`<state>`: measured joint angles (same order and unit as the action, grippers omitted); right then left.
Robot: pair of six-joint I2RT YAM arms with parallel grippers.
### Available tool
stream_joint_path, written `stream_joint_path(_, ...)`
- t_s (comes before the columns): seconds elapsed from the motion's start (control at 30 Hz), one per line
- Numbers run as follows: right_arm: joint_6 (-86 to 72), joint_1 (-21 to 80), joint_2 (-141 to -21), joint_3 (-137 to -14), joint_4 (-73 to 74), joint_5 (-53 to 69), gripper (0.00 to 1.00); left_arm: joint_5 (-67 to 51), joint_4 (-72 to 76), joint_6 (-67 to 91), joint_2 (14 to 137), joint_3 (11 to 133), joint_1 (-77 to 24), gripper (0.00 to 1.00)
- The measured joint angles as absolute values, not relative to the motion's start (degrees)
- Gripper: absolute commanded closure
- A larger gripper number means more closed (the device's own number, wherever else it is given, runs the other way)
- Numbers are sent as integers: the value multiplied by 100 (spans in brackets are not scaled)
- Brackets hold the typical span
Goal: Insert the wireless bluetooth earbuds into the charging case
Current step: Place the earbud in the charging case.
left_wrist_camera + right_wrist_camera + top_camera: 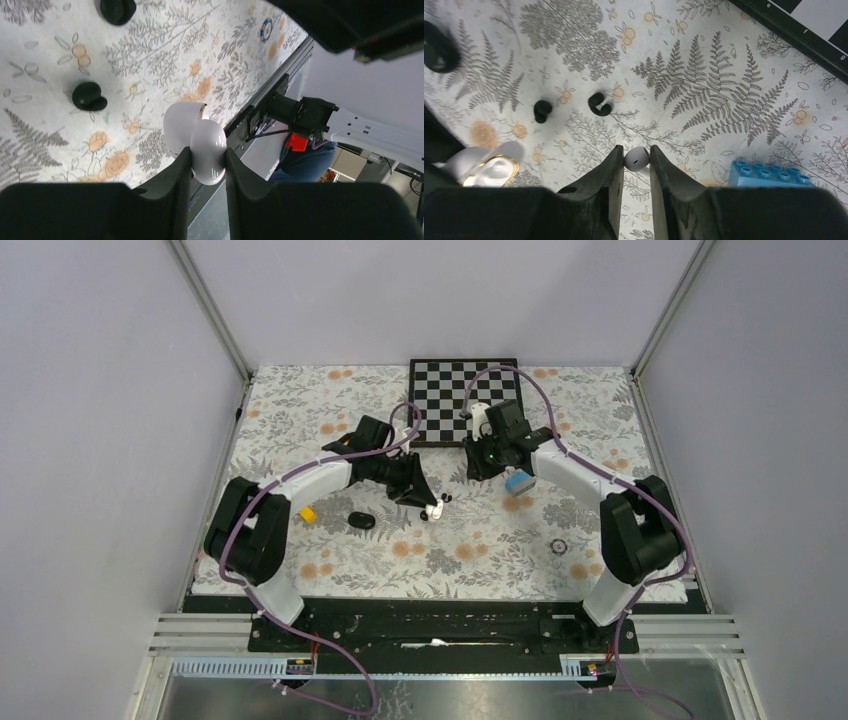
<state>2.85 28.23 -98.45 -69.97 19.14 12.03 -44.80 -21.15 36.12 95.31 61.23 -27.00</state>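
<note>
As left pincer (207, 152) clamps it, charging case (204, 142), lengthwise outward

Three earbuds could be counted: two black earbuds (599, 105) and one white earbud (637, 158). There was one white charging case (200, 145). Building pieces numbered two, one blue brick (769, 175) and one yellow block (308, 513). One chessboard (465, 400) lay on the single flower-patterned tabletop (300, 420). There was also one small dark ring (558, 546) and one black oval object (362, 521), too small to tell what kind of thing it was.
</note>
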Motion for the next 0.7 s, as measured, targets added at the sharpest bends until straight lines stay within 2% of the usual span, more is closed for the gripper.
stream_joint_path(0.3, -364, 2685, -9122, -6674, 1339, 1994, 79, -4587, -1737, 3774, 10294, 6814, -2580, 100)
stream_joint_path(0.7, -1385, 2665, -8202, -6082, -102, 2775, 78, -5054, -58, 5028, 10637, 6866, -2504, 100)
